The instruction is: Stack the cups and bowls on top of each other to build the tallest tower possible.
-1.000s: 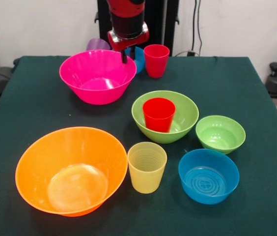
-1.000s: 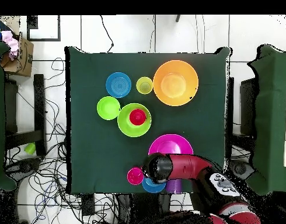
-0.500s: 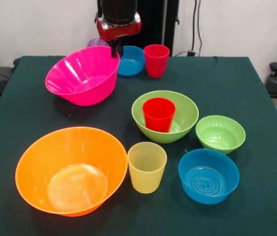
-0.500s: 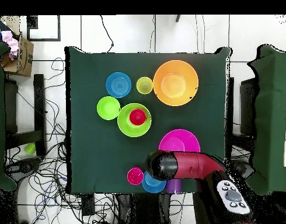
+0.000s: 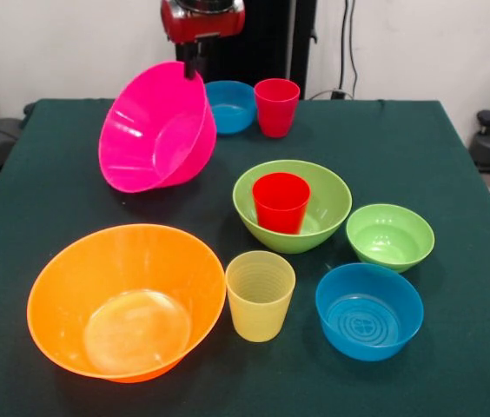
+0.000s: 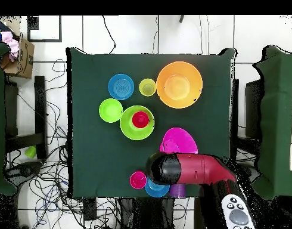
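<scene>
The hand (image 5: 192,62) clamps the rim of the hot pink bowl (image 5: 155,129), which hangs steeply tilted above the tabletop (image 5: 453,174). Just beside it stand a blue bowl (image 5: 230,106) and pinkish-red cup (image 5: 276,107). The medium green bowl (image 5: 319,213) holds the bright red cup (image 5: 281,201).

table: dark green cloth (image 5: 453,156) under the gripper
box: brown cardboard (image 6: 20,59), far off, beside the table
cables: on the floor (image 6: 44,179)
</scene>
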You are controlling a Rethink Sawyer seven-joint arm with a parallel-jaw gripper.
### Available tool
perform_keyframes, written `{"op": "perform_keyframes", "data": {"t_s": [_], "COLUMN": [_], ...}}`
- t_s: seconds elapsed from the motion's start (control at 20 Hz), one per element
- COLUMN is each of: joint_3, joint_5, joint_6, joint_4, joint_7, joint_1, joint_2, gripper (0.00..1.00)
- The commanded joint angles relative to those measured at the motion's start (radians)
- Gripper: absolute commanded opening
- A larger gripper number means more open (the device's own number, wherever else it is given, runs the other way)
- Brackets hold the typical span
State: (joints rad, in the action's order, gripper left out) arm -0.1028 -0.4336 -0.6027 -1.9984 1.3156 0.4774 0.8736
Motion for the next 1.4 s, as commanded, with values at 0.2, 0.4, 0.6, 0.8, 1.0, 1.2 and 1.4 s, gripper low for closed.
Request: {"op": "perform_keyframes", "data": {"t_s": [0.2, 0.4, 0.6, 0.8, 1.0, 1.2, 1.4], "joint_3": [0.012, -0.001, 0.0, -0.011, -0.038, -0.032, -0.012], "joint_5": [0.033, 0.051, 0.065, 0.076, 0.111, 0.136, 0.151], "joint_6": [-0.282, -0.316, -0.408, -0.409, -0.362, -0.385, -0.386], "joint_4": [0.102, 0.099, 0.112, 0.138, 0.174, 0.215, 0.264], "joint_7": [0.085, 0.059, 0.052, 0.105, 0.135, 0.168, 0.241], "joint_1": [-0.08, -0.068, -0.077, -0.105, -0.119, -0.15, -0.198], "joint_2": [0.119, 0.148, 0.196, 0.192, 0.154, 0.132, 0.079], "gripper": [0.0, 0.0, 0.0, 0.0, 0.0, 0.0, 0.0]}}
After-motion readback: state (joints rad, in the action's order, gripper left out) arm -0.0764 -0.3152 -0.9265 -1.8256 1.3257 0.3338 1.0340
